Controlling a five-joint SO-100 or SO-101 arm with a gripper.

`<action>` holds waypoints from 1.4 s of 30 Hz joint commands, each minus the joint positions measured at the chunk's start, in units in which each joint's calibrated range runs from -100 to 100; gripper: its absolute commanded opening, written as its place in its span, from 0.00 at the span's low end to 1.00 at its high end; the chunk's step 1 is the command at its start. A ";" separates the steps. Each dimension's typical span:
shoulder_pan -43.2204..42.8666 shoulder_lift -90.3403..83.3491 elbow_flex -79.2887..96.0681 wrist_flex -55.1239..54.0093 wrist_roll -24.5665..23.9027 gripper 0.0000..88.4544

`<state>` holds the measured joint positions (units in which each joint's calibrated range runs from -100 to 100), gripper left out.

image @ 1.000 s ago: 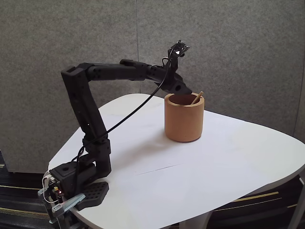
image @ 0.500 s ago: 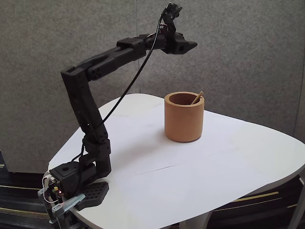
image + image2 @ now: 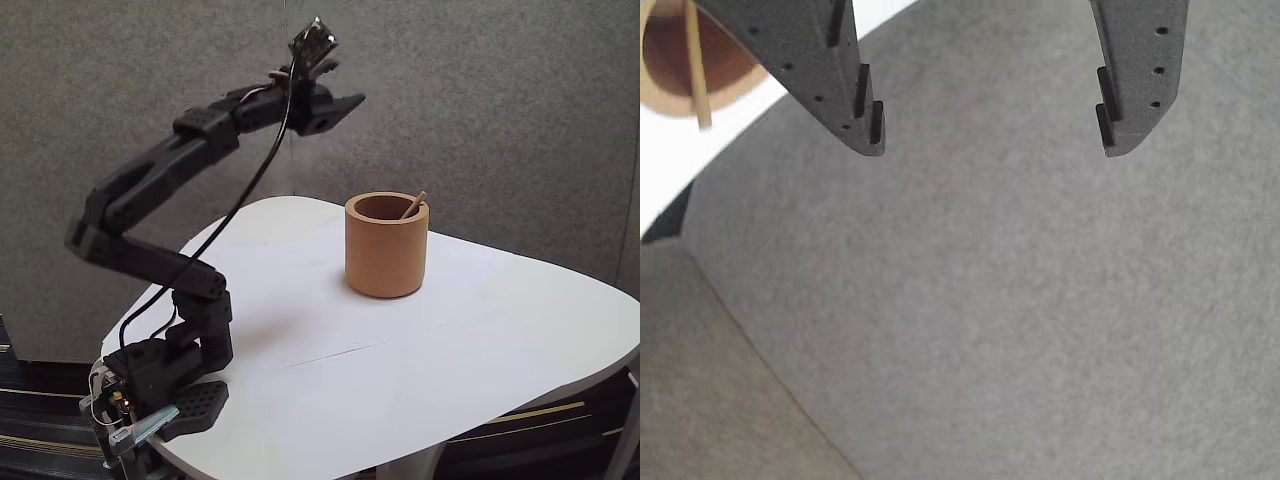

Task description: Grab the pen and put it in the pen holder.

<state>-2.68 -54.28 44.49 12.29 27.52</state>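
Your gripper (image 3: 352, 100) hangs high above white table (image 3: 480, 340), up and left of pen holder (image 3: 386, 250) in fixed view, jaws half open, nothing between them. Wrist view: gripper (image 3: 992, 145) fingers half open against grey wall (image 3: 990, 320). Pen (image 3: 412, 206) stands tilted inside pen holder, tip leaning on right rim. In wrist view you see pen (image 3: 697, 70) inside pen holder (image 3: 670, 98) at top-left corner.
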 commanded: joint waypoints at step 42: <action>2.90 -34.66 52.26 48.39 -36.18 0.34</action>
<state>-0.26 -88.82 97.11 60.68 -8.77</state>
